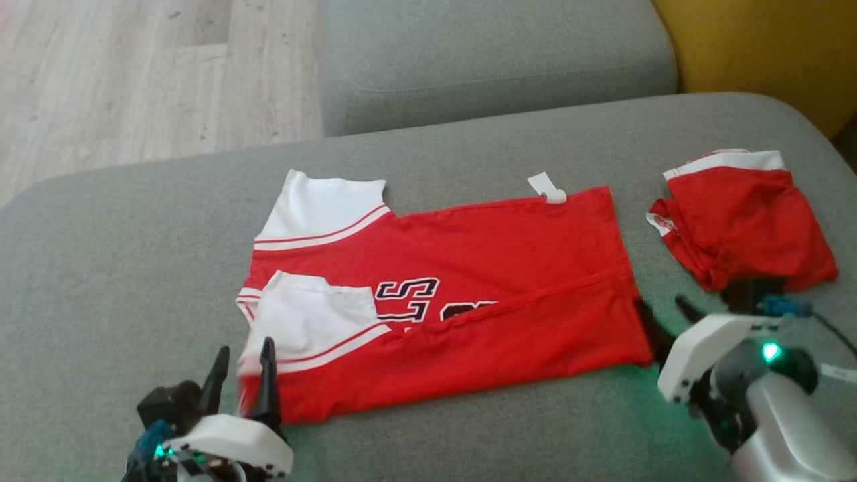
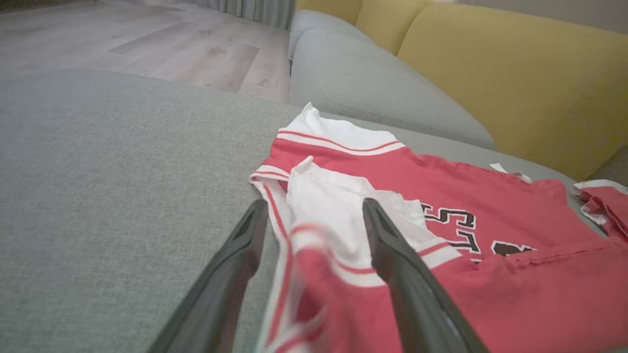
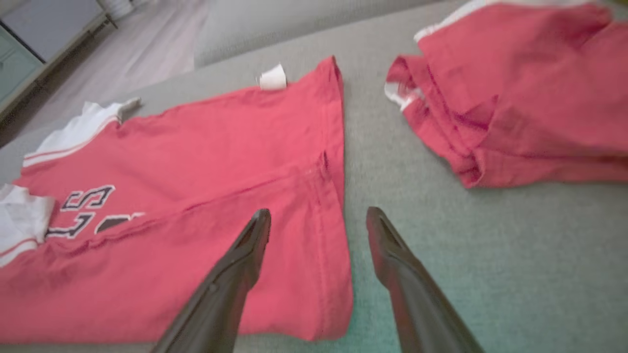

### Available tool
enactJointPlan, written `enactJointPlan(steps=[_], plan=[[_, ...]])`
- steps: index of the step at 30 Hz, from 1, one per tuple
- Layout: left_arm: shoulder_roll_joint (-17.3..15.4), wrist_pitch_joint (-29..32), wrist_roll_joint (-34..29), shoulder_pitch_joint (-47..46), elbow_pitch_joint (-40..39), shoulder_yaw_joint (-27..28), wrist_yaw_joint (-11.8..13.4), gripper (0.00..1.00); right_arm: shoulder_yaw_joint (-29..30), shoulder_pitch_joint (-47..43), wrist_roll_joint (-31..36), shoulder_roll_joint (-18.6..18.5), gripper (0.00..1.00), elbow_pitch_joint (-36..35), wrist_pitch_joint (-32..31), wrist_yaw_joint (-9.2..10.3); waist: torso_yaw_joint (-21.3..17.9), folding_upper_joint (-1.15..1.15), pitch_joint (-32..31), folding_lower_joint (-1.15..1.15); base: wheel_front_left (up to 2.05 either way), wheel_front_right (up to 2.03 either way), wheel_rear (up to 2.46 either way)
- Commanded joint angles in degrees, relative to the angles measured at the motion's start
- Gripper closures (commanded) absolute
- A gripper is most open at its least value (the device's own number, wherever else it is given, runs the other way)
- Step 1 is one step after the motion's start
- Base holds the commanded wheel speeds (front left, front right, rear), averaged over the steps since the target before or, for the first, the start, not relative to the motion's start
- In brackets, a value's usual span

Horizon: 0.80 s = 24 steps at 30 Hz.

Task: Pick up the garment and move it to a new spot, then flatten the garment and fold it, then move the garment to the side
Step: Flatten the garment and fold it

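left gripper (image 1: 244,351): at the near-left corner of the garment (image 1: 482,268), fingers spread wide, blurred sleeve edge loose between them, not pinched.
garment: red jersey, white sleeves, black lettering; flat on the grey cushion (image 1: 100,268), near edge folded up over part of the lettering.
white label (image 1: 548,187): juts from the garment's far edge.
right gripper (image 1: 663,308): at the garment's near-right corner, fingers wide apart, holding nothing; one finger over the hem, the other over the cushion.
second red piece (image 1: 743,221): bunched, right of the garment, apart from it.

Home living rm: grey sofa (image 1: 495,67), yellow cushions (image 2: 515,73), wood floor (image 1: 134,80).
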<state>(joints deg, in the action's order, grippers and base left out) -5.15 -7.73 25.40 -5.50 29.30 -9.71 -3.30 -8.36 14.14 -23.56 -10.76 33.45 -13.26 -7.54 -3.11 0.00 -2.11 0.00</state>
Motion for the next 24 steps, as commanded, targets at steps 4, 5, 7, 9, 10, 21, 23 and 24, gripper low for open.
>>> enactJointPlan(steps=[4, 5, 7, 9, 10, 21, 23, 24], plan=[[-1.2, -3.2, 0.3, -4.9, -2.9, 2.2, 0.0, 0.00, 3.1, 1.3, 3.6, 1.8, 0.00, -8.2, 2.9, 0.05, -1.1, 0.00, 1.7, 0.00, 0.00, 0.00, 0.00], [-1.4, -3.7, 0.3, -5.5, -3.3, 2.3, -0.2, 0.00, 3.7, 1.5, 4.3, 2.1, 0.00, -9.6, 3.5, 0.05, -1.3, 0.00, 2.1, 0.00, 0.00, 0.00, 0.00], [-1.9, -4.9, 0.2, -7.1, -4.4, 2.5, -0.8, 0.00, 4.9, 1.9, 5.7, 2.7, 0.00, -12.0, 4.6, 0.05, -1.7, 0.00, 3.0, 0.00, 0.00, 0.00, 0.00], [-2.6, -5.7, 0.1, -9.0, -5.6, 2.8, -1.4, 0.00, 6.1, 2.7, 7.0, 3.3, 0.00, -14.1, 5.9, 0.05, -2.2, 0.00, 4.3, 0.00, 0.00, 0.00, 0.00], [-3.0, -5.9, 0.1, -10.1, -6.2, 2.8, -1.7, 0.00, 6.6, 3.2, 7.5, 3.5, 0.00, -14.9, 6.4, 0.05, -2.3, 0.00, 5.0, 0.00, 0.00, 0.00, 0.00], [-12.4, 5.5, 0.3, -29.6, -4.9, -2.6, -4.0, 0.00, 8.5, 12.0, 10.9, 4.1, 0.00, -18.4, 8.0, 0.05, -4.0, 0.00, 14.8, 0.00, 0.00, 0.00, 0.00], [-14.8, 9.5, 1.5, -34.3, -3.1, -5.2, -4.1, 0.00, 8.5, 14.2, 11.2, 3.9, 0.00, -18.0, 8.2, 0.05, -4.7, 0.00, 16.6, 0.00, 0.00, 0.00, 0.00], [-16.1, 11.5, 2.6, -36.4, -2.2, -6.6, -4.1, 0.00, 8.3, 15.3, 11.3, 3.9, 0.00, -17.8, 8.3, 0.05, -5.1, 0.00, 17.6, 0.00, 0.00, 0.00, 0.00]])
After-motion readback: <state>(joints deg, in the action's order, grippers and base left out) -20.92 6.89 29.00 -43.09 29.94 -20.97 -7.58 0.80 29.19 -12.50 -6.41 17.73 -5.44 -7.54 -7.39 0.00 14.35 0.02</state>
